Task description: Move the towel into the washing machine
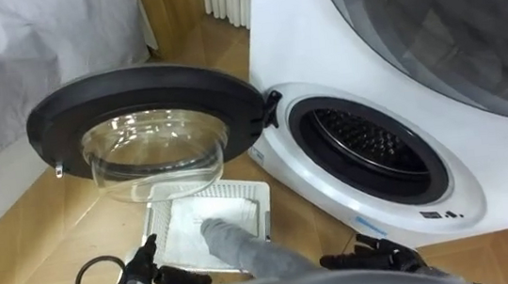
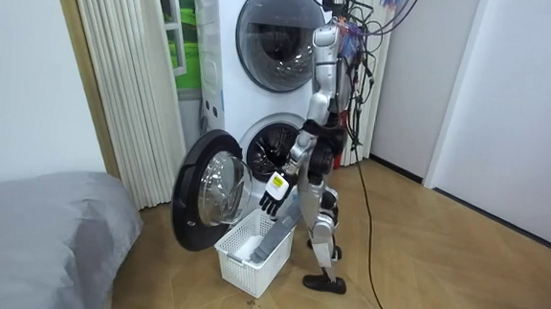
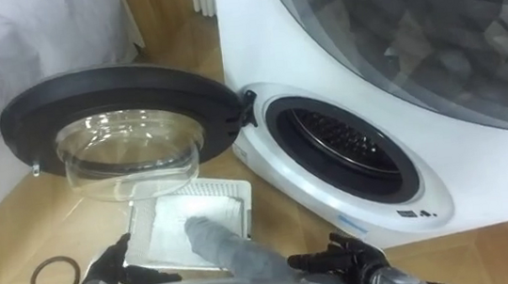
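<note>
A grey towel (image 1: 232, 244) rises as a straight strip out of the white laundry basket (image 1: 265, 198) on the floor, towards my body. Its raised end runs up beside the dark fingers of my right hand (image 3: 347, 257), low in front of the washing machine's base, which do not grip it. My left hand (image 1: 169, 276) hangs with relaxed fingers over the basket's near left corner and holds nothing. In the room view the towel (image 2: 272, 241) slants up behind the left hand (image 2: 273, 195). The washing machine's drum opening (image 1: 368, 144) stands uncovered to the right of the basket.
The round black door (image 1: 135, 88) with its glass bowl is swung wide to the left, over the basket's far edge. A second machine (image 2: 274, 25) is stacked above. A bed with a grey cover (image 1: 19, 63) lies to the left. I stand close before the machine on wooden floor.
</note>
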Controlling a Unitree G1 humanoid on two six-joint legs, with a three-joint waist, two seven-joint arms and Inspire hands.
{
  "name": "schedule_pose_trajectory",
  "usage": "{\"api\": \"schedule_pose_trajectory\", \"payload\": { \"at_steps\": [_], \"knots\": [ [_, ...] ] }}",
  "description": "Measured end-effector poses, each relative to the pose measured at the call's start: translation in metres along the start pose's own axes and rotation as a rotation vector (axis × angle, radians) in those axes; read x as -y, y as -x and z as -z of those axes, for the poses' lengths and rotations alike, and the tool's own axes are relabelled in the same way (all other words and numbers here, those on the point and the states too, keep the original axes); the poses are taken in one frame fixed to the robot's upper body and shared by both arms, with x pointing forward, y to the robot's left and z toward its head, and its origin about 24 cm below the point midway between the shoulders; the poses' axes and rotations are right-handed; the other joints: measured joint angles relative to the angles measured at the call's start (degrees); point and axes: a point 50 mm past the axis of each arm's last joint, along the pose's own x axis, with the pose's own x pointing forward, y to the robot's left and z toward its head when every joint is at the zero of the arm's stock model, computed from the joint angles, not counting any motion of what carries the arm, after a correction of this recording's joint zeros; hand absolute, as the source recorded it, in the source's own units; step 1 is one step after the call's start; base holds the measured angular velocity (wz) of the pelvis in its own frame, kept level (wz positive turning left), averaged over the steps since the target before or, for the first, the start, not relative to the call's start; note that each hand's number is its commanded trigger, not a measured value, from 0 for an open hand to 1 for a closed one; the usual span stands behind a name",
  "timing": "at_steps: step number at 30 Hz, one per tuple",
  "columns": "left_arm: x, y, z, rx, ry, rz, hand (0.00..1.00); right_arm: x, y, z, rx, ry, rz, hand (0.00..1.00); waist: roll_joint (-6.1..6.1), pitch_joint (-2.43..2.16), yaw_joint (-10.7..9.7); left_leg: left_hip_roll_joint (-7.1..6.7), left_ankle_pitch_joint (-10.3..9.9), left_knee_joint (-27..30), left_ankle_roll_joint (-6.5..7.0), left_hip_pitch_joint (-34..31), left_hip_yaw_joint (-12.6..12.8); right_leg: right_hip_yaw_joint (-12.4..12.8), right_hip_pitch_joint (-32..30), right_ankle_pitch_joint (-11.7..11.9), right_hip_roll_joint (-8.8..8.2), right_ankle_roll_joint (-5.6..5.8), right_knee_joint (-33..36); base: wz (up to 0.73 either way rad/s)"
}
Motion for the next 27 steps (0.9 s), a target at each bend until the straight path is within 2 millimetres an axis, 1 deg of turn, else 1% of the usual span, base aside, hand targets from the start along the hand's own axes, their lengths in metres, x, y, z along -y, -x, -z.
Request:
{"api": "schedule_pose_trajectory", "payload": {
  "at_steps": [2, 3, 4, 5, 6, 7, 8, 9, 10, 12, 13, 14, 15, 16, 17, 18, 19, 20, 23, 25, 27],
  "knots": [
    [0.0, -0.002, -0.006, 0.015, -0.027, -0.005, 0.0, 0.0, -0.001, -0.005, 0.004, 0.022, -0.003, 0.0, 0.11, 0.09, -0.09, 0.02, 0.01, 0.85, 0.01, -1.55, 0.0, 0.03, -1.68, 0.0, -0.11, 0.0, 0.94, -0.04],
    [0.001, -0.004, -0.011, 0.02, -0.046, -0.007, 0.0, -0.001, -0.002, -0.008, 0.001, 0.037, -0.004, 0.0, 0.29, 0.24, -0.11, 0.06, 0.02, 1.43, 0.03, -2.69, -0.03, -0.02, -2.98, -0.01, -0.21, -0.01, 1.82, 0.0],
    [0.001, -0.004, -0.013, 0.024, -0.053, -0.008, 0.0, -0.002, -0.003, -0.012, 0.009, 0.047, -0.006, 0.0, 0.32, 0.26, -0.1, 0.06, 0.02, 1.85, 0.03, -3.34, -0.02, -0.04, -3.69, -0.02, -0.29, -0.03, 2.12, -0.03],
    [0.001, -0.006, -0.019, 0.036, -0.076, -0.011, 0.0, -0.003, -0.004, -0.018, 0.012, 0.073, -0.01, 0.0, 0.43, 0.43, -0.2, 0.05, 0.03, 2.63, 0.04, -4.64, -0.1, 0.01, -5.11, -0.07, -0.45, -0.12, 2.92, -0.04],
    [0.0, -0.008, -0.027, 0.052, -0.105, -0.015, 0.0, -0.006, -0.006, -0.026, 0.021, 0.096, -0.012, 0.0, 0.43, 0.86, -0.24, 0.03, 0.03, 3.48, 0.05, -6.17, -0.07, -0.09, -7.01, -0.26, -0.71, -0.41, 4.39, -0.04],
    [-0.001, -0.01, -0.031, 0.062, -0.13, -0.017, 0.0, -0.007, -0.006, -0.03, 0.027, 0.107, -0.014, 0.0, 0.32, 1.12, -0.24, 0.02, 0.03, 4.23, 0.04, -7.19, -0.07, -0.12, -8.09, -0.38, -0.88, -0.57, 5.28, 0.0],
    [-0.003, -0.012, -0.042, 0.088, -0.167, -0.023, 0.0, -0.011, -0.008, -0.039, 0.044, 0.136, -0.015, 0.0, 0.14, 1.7, -0.14, 0.05, 0.03, 5.58, 0.04, -9.29, -0.13, -0.1, -10.56, -0.45, -1.12, -0.67, 7.12, 0.0],
    [-0.004, -0.014, -0.051, 0.11, -0.196, -0.027, 0.0, -0.013, -0.009, -0.044, 0.049, 0.163, -0.016, 0.0, -0.01, 1.89, -0.2, 0.04, 0.03, 6.65, 0.04, -11.39, -0.13, 0.04, -12.88, -0.58, -1.35, -0.88, 8.7, 0.0],
    [-0.005, -0.014, -0.055, 0.12, -0.212, -0.032, 0.0, -0.014, -0.009, -0.047, 0.053, 0.179, -0.015, 0.0, -0.08, 1.99, -0.2, 0.02, 0.03, 7.26, 0.04, -12.43, -0.13, 0.1, -13.99, -0.6, -1.5, -0.91, 9.52, 0.0],
    [-0.002, -0.016, -0.071, 0.168, -0.245, -0.038, 0.0, -0.017, -0.01, -0.061, 0.085, 0.209, 0.002, 0.0, 0.04, 2.14, -0.4, -0.07, 0.02, 9.19, 0.05, -16.12, -0.08, 0.17, -18.02, -0.66, -2.01, -1.01, 12.18, 0.0],
    [-0.002, -0.016, -0.075, 0.18, -0.257, -0.036, 0.0, -0.018, -0.011, -0.064, 0.094, 0.217, 0.007, 0.0, 0.11, 2.31, -0.39, -0.08, 0.01, 9.67, 0.07, -16.91, 0.0, 0.21, -18.7, -0.67, -2.06, -1.02, 12.52, 0.04],
    [-0.002, -0.017, -0.085, 0.207, -0.283, -0.039, 0.0, -0.021, -0.011, -0.073, 0.118, 0.239, 0.009, 0.0, 0.13, 2.79, -0.6, -0.06, -0.01, 11.32, 0.09, -18.98, -0.04, 0.26, -20.23, -0.74, -2.24, -1.13, 13.32, 0.1],
    [-0.004, -0.018, -0.096, 0.236, -0.298, -0.048, 0.0, -0.023, -0.012, -0.079, 0.133, 0.247, 0.016, 0.0, 0.3, 3.33, -0.89, -0.05, -0.16, 13.52, 0.29, -21.71, 0.0, 0.28, -22.65, -1.06, -2.57, -1.6, 14.92, 0.13],
    [-0.005, -0.018, -0.103, 0.251, -0.306, -0.052, 0.0, -0.025, -0.011, -0.084, 0.147, 0.253, 0.02, 0.0, 0.37, 3.44, -1.07, -0.06, -0.35, 14.56, 0.56, -23.28, 0.01, 0.31, -23.95, -1.42, -2.73, -1.96, 15.63, 0.15],
    [-0.007, -0.018, -0.115, 0.28, -0.316, -0.062, 0.0, -0.027, -0.011, -0.094, 0.172, 0.261, 0.022, 0.0, 0.59, 3.73, -1.24, -0.03, -0.52, 17.04, 0.68, -26.85, -0.06, 0.29, -27.25, -1.74, -3.11, -2.15, 17.8, 0.09],
    [-0.009, -0.018, -0.127, 0.309, -0.34, -0.073, 0.0, -0.031, -0.011, -0.105, 0.2, 0.275, 0.02, 0.0, 0.7, 3.8, -1.29, -0.01, -0.75, 19.33, 0.82, -30.21, -0.07, 0.36, -30.69, -1.98, -3.46, -2.52, 20.11, 0.05],
    [-0.01, -0.018, -0.132, 0.322, -0.351, -0.077, 0.0, -0.032, -0.011, -0.109, 0.21, 0.283, 0.019, 0.0, 0.74, 3.84, -1.33, 0.0, -0.9, 20.42, 0.83, -31.77, -0.07, 0.38, -32.34, -2.15, -3.67, -2.77, 21.31, 0.03],
    [-0.011, -0.017, -0.142, 0.348, -0.375, -0.083, 0.0, -0.035, -0.01, -0.117, 0.234, 0.302, 0.015, 0.0, 0.88, 3.99, -1.4, 0.02, -1.09, 22.61, 0.86, -34.74, -0.1, 0.81, -35.33, -2.46, -3.97, -3.1, 23.21, 0.05],
    [-0.012, -0.015, -0.162, 0.406, -0.446, -0.096, 0.0, -0.041, -0.008, -0.134, 0.292, 0.334, 0.016, 0.0, 1.43, 4.42, -1.62, 0.36, -1.73, 26.66, 0.83, -40.74, -0.2, 1.53, -41.28, -2.92, -4.02, -3.53, 27.18, 0.0],
    [-0.013, -0.014, -0.174, 0.441, -0.48, -0.118, 0.0, -0.044, -0.007, -0.143, 0.319, 0.355, 0.021, 0.0, 1.48, 4.46, -1.71, 0.61, -2.02, 29.11, 0.79, -44.05, -0.01, 1.97, -44.72, -3.12, -4.11, -3.86, 29.57, -0.08],
    [-0.017, -0.011, -0.191, 0.492, -0.504, -0.159, 0.0, -0.049, -0.004, -0.157, 0.358, 0.396, 0.016, 0.0, 1.32, 4.74, -1.9, 1.13, -2.47, 32.24, 0.5, -48.26, 0.17, 2.26, -48.98, -3.11, -4.08, -4.18, 32.36, -0.06]
  ]
}}
